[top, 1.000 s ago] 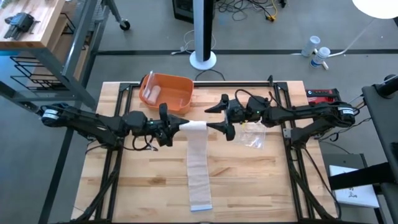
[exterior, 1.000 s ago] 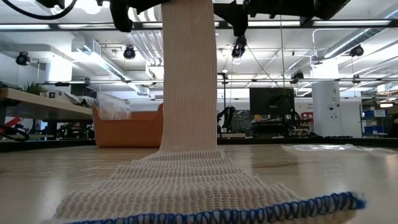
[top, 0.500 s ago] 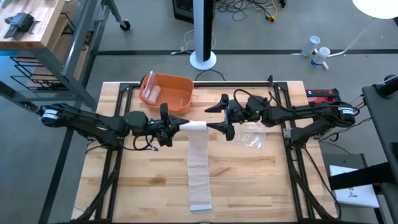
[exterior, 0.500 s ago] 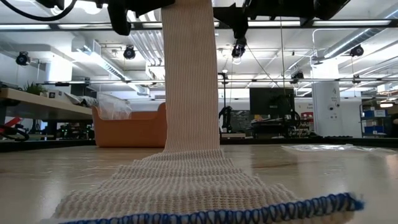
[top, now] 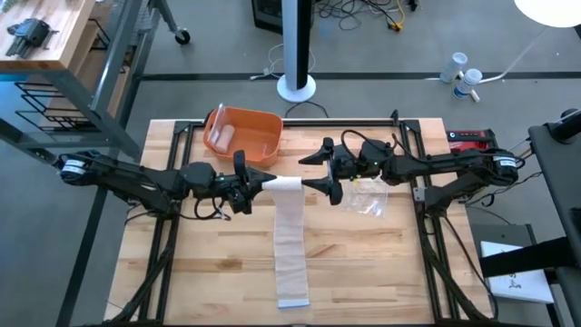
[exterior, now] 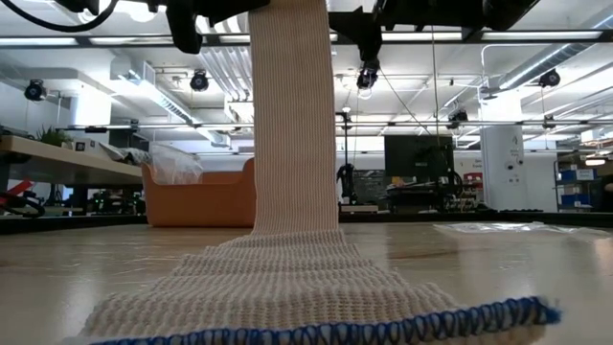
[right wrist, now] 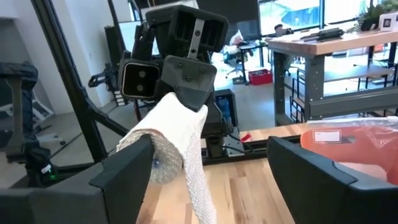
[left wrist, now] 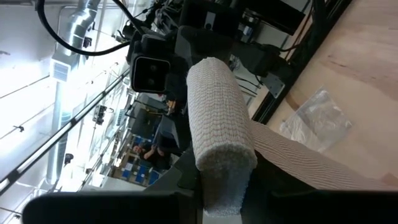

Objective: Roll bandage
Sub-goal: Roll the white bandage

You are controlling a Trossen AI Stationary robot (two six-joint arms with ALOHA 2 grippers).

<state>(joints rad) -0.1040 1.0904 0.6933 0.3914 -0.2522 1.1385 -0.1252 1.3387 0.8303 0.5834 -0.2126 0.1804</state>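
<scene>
A white knitted bandage is partly wound into a roll (top: 286, 184), held level above the table's middle. Its loose strip (exterior: 292, 115) hangs down from the roll. The tail (top: 292, 272) lies flat on the wood and runs to the near edge, ending in a blue-stitched end (exterior: 383, 331). My left gripper (top: 257, 183) comes from the left and is shut on the roll (left wrist: 217, 124). My right gripper (top: 309, 173) faces it from the right, open wide, with the roll's right end (right wrist: 158, 158) close beside one finger. My left gripper pinches the roll's left end (left wrist: 227, 180) between its two fingers, coming level from the table's left, along the roll's axis. The roll is lifted clear and lies level, with the strip hanging below it down to the table. My right gripper has one finger (right wrist: 127, 174) right beside the roll's right end; I cannot tell whether it touches.
An orange bin (top: 243, 133) with a clear wrapper inside stands at the far left of the table. A crumpled clear plastic bag (top: 368, 195) lies under the right arm. A red tool (top: 470, 139) sits at the far right edge. A black metal frame (top: 359, 123) rims the table.
</scene>
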